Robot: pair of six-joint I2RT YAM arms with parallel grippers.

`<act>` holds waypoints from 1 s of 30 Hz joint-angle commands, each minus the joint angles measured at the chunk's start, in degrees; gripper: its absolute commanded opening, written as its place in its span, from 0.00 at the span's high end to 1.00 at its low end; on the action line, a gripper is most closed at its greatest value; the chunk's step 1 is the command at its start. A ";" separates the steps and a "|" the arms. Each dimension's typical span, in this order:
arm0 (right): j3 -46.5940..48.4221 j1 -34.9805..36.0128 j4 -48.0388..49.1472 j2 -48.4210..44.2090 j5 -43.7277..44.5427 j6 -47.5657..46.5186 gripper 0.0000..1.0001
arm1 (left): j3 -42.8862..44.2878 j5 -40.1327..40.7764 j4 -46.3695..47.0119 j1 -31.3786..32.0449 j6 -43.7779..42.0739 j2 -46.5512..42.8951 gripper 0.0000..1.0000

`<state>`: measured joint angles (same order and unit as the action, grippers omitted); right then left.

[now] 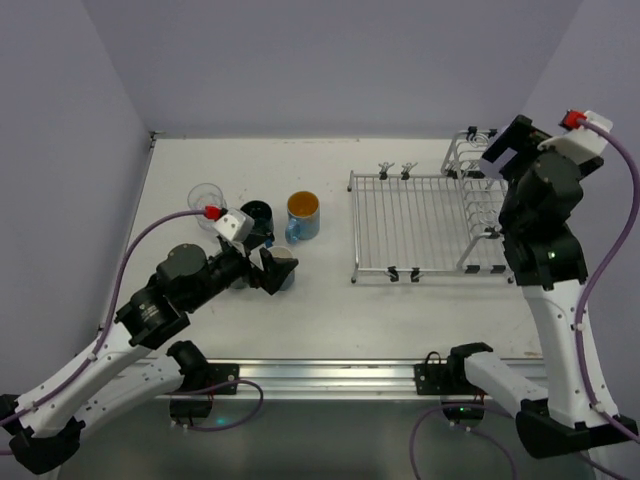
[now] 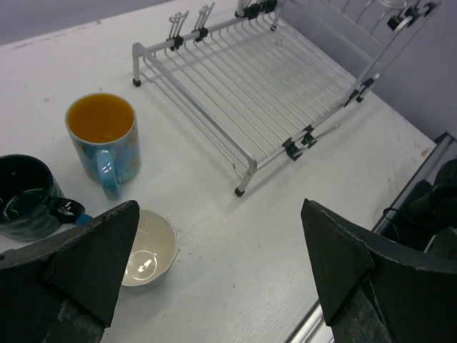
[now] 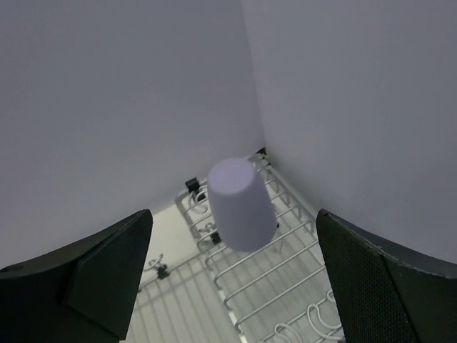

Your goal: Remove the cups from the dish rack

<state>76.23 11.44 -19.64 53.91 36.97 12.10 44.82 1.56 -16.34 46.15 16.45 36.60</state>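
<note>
The silver wire dish rack (image 1: 420, 225) stands at the right; it also shows in the left wrist view (image 2: 264, 78). A lavender tumbler (image 3: 241, 204) stands upside down in its taller basket end. My right gripper (image 3: 234, 239) is open above it, its fingertips still short of it, not touching. On the table at the left stand a clear glass (image 1: 207, 196), a dark teal mug (image 1: 258, 217), a light blue mug with orange inside (image 1: 303, 213) and a light grey cup with a cream inside (image 2: 146, 248). My left gripper (image 2: 221, 264) is open and empty, its fingers well above the cream-inside cup.
The flat grid part of the rack holds nothing. Grey walls close in behind and on both sides; the rack's basket end is tight in the back right corner. A metal rail (image 1: 330, 375) runs along the table's near edge.
</note>
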 commanded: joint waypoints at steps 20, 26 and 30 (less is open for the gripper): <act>15.36 -13.11 -0.75 31.86 -7.17 -4.19 0.01 | -0.52 -1.91 1.13 -0.01 -4.76 3.48 0.00; 12.81 -13.11 -0.23 33.54 -5.95 -3.05 0.03 | -0.43 -1.83 1.22 -0.10 -4.76 4.01 0.00; 11.50 -13.11 1.70 32.14 -5.33 -3.31 0.34 | -0.43 -1.91 1.31 -0.10 -4.84 4.01 0.00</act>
<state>88.23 -1.58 -20.53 87.81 30.61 8.62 43.29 0.16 -16.38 46.15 13.02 40.66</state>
